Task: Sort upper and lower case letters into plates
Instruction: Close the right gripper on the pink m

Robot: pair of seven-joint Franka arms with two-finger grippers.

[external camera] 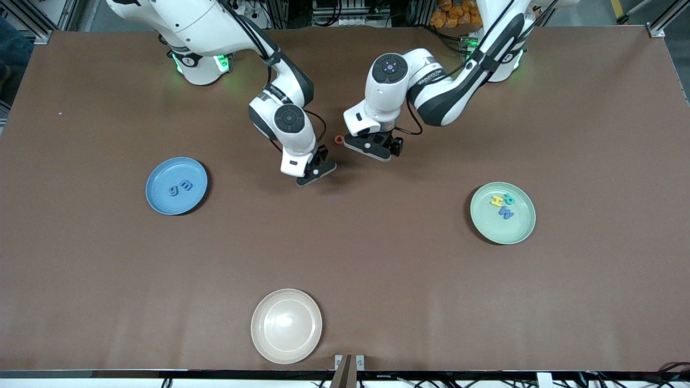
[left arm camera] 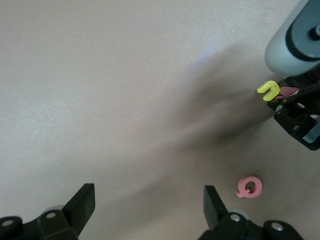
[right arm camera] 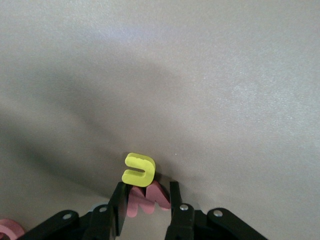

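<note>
Two arms work one brown table, clock bearings read off the front view. Three plates next: sky-blue plate at nine o'clock of the table, mint-green plate at three o'clock, cream-white plate at six o'clock by the camera's edge. Left gripper well above the table just toward twelve o'clock of centre, fingers spread wide, nothing between them. Right gripper low at about eight o'clock of the left one, fingers pinched on the sides of the pink w. Letters last. Yellow u touches the w just past the right gripper's fingertips; cannot tell whether it lies on the table or on the w. Pink Q flat on the table at nine o'clock of the left gripper, just outside one finger. In the mint-green plate: yellow H, teal R, blue W, clustered toward twelve o'clock. In the sky-blue plate: blue g and a dark blue letter side by side at its middle.
</note>
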